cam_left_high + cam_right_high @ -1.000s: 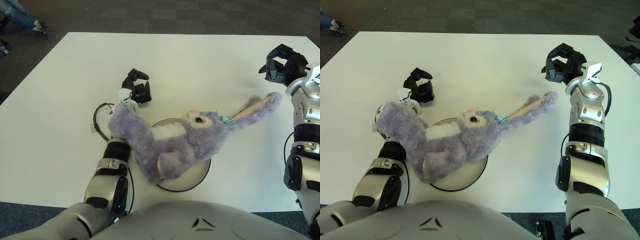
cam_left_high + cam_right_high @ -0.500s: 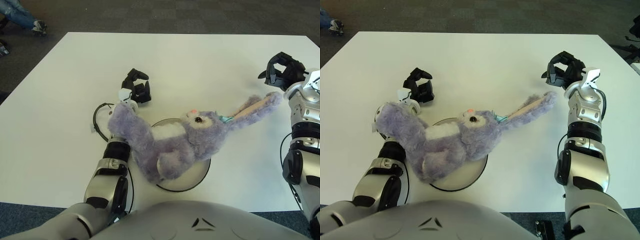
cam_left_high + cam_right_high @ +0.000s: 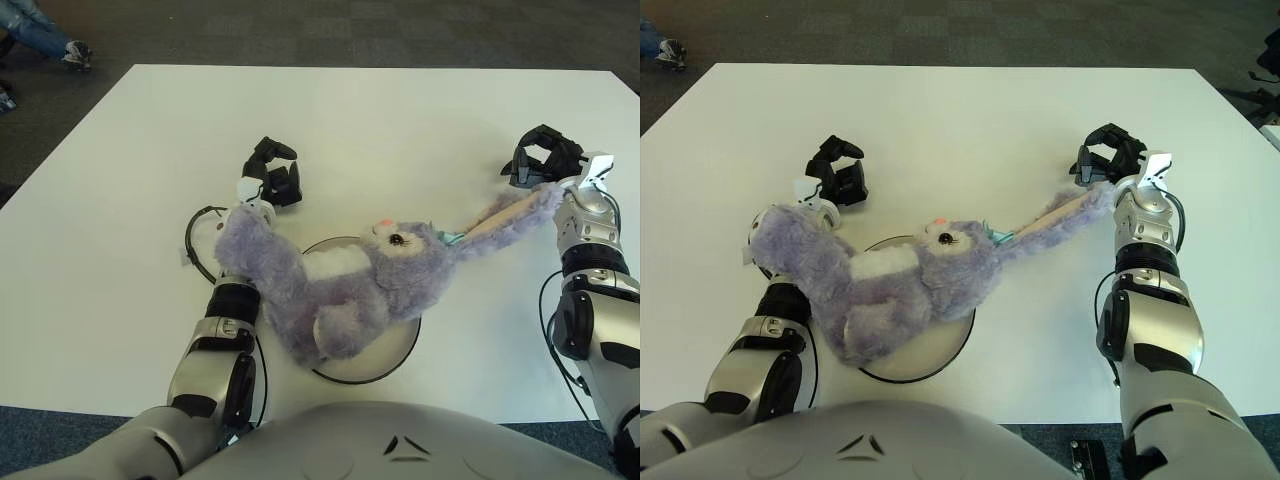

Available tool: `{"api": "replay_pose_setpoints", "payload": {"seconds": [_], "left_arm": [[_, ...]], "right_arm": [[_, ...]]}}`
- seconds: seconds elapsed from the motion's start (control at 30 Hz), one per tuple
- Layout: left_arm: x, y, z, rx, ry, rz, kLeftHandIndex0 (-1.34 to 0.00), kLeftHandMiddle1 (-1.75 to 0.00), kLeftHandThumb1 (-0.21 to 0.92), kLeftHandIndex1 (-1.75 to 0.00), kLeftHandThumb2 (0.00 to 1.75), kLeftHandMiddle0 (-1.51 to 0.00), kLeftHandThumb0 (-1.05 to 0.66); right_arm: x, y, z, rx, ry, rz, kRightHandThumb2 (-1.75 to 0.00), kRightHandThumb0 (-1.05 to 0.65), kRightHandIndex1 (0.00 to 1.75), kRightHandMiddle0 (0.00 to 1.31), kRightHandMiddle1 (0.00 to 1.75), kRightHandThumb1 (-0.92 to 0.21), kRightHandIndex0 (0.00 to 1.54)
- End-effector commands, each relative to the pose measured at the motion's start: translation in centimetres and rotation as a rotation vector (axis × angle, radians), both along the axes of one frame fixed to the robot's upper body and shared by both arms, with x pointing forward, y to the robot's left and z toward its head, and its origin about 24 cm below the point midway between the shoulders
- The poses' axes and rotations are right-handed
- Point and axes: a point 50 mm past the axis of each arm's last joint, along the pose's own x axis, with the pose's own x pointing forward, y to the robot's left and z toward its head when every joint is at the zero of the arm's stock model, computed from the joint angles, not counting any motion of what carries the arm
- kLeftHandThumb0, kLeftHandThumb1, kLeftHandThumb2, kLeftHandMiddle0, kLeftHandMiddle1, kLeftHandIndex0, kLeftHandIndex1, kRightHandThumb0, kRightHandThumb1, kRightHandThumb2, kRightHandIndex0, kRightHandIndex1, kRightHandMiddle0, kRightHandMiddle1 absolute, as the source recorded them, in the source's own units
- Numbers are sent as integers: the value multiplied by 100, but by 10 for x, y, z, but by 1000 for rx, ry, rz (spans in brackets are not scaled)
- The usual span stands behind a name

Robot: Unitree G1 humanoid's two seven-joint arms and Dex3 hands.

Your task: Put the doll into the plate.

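The purple bunny doll lies on its side across the round white plate on the white table. Its body covers most of the plate. Its back end hangs off the plate and leans on the left arm's wrist. Its long ears reach out over the table to the right.

The right hand is just past the ear tips, with fingers curled. It may be touching the ears, but that is hard to tell.

The left hand shows on the table behind the doll, fingers curled and holding nothing.
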Motion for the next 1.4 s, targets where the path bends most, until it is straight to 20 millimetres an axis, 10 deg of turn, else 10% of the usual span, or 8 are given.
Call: {"api": "replay_pose_setpoints", "payload": {"seconds": [0.0, 1.37], "left_arm": [[-5, 5, -9, 5, 33, 8, -52, -175, 43, -175, 118, -113, -44], [-8, 9, -5, -9, -1, -21, -53, -175, 41, -175, 120, -114, -45]], "right_arm": [[4, 5, 2, 19, -26, -7, -173, 0, 156, 72, 175, 11, 98], [-20, 61, -11, 138, -79, 58, -174, -1, 174, 70, 169, 7, 90]]}}
